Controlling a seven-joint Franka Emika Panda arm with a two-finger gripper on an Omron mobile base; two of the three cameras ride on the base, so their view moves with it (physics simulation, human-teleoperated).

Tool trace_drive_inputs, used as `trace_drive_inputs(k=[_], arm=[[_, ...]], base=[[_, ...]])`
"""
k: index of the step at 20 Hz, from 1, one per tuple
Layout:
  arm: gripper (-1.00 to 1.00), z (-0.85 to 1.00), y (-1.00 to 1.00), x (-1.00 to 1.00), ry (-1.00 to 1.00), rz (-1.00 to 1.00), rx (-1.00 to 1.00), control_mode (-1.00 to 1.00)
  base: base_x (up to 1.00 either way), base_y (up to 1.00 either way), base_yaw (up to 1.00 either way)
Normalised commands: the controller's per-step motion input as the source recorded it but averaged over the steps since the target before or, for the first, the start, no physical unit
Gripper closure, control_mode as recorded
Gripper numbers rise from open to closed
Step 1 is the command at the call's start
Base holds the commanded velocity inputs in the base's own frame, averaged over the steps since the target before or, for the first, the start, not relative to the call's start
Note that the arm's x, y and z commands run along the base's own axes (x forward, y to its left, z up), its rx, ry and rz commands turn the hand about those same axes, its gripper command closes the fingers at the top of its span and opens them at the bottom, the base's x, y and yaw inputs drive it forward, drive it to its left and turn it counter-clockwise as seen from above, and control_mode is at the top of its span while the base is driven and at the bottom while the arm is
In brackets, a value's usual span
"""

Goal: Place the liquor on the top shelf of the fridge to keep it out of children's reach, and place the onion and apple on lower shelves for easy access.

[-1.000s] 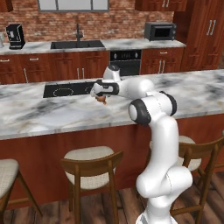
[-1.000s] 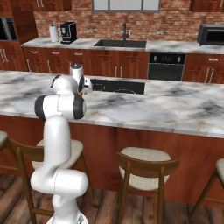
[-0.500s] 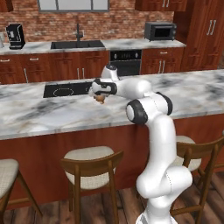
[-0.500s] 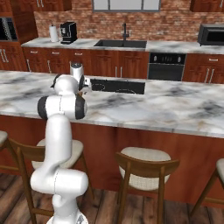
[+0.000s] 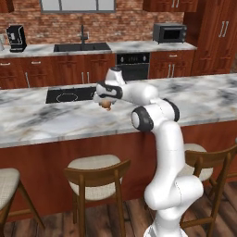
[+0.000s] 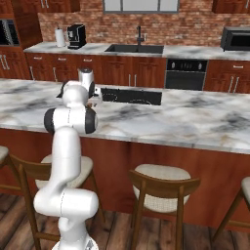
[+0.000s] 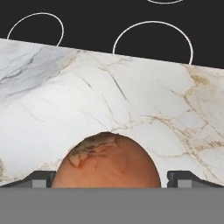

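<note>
Slight shift only: arm elbow has swung a bit toward the left in the left base view since a second ago, hand and onion (image 5: 107,104) roughly same spot over the surface (image 5: 55,118). Gripper (image 5: 105,102) pointed down at the marble island, just in front of the black cooktop (image 5: 71,94).

Hand view: onion (image 7: 107,161) sits dead center between the two dark fingers (image 7: 41,178), one tip on each side of it, both touching or as good as touching its flanks. Fingers pinching the onion, spread just as wide as the ball. Tan-orange skin with a rough papery patch on top. Onion is off the surface, marble visible beneath and beyond it, cooktop (image 7: 131,30) with white burner rings across the top of that view.

Right base view: gripper (image 6: 92,99) mostly hidden behind the robot's own shoulder and wrist, onion can't be made out there. Cooktop (image 6: 131,95) just beyond the hand. Wooden stools (image 5: 95,178) along the near side of the island.
</note>
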Motion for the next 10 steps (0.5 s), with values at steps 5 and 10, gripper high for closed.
trace_drive_inputs(k=[5, 10], arm=[[-1.00, -0.23, 0.00, 0.00, 0.15, -0.01, -0.03, -1.00], [1.00, -0.22, 0.00, 0.00, 0.07, 0.00, -0.01, -1.00]], base=[[0.00, 0.00, 0.00], [0.00, 0.00, 0.00]])
